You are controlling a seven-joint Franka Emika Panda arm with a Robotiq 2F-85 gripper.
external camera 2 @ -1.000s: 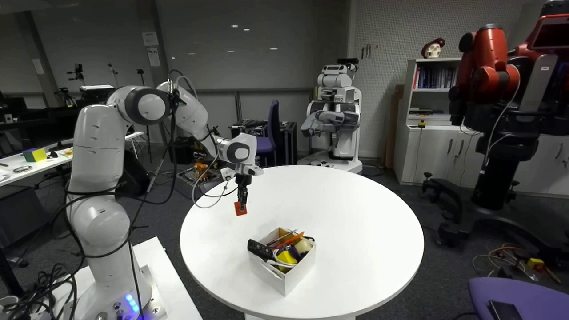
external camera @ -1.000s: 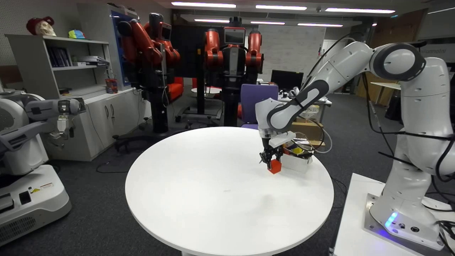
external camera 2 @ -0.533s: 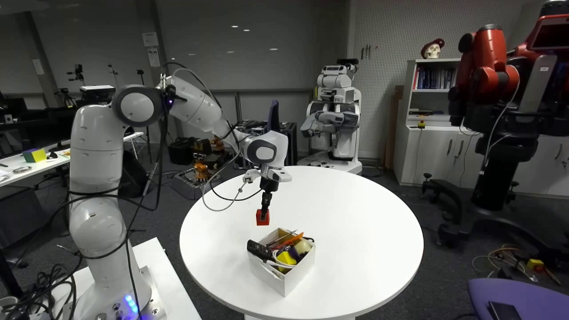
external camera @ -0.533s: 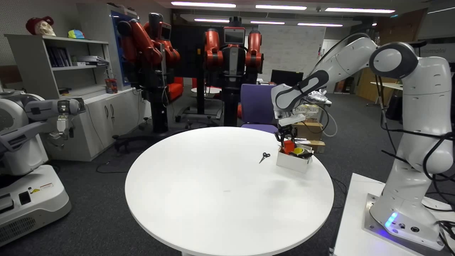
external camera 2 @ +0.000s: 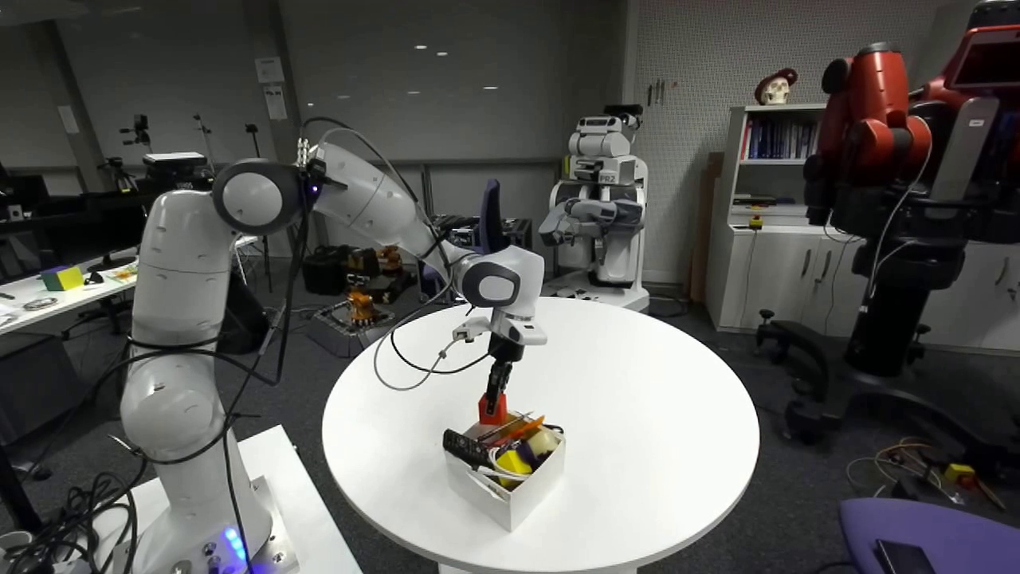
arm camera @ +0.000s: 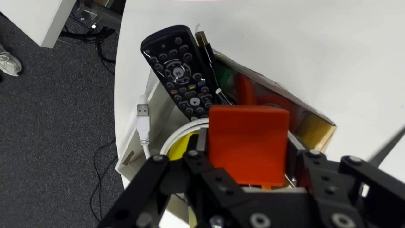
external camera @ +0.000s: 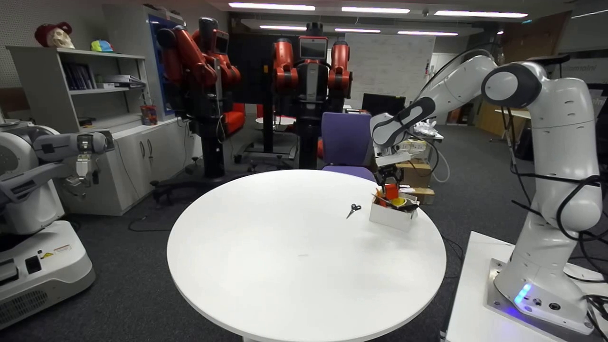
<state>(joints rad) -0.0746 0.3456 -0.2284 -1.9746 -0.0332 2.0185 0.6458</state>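
The gripper (arm camera: 248, 141) is clamped on two opposite sides of a red cube (external camera: 391, 192), holding it over an open white box (external camera 2: 538, 490) on the table (external camera 2: 653, 399). A black remote control (arm camera: 180, 69) sticks out of the box, and scissors (external camera: 354, 209) lie on the table nearby.

Box (arm camera: 160, 103) partly behind red cube (arm camera: 248, 145)

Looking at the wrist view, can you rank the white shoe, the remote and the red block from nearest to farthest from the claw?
1. Red block: held in the claw.
2. Remote: upper left of the block.
3. White shoe: on the floor, at the picture's left edge.
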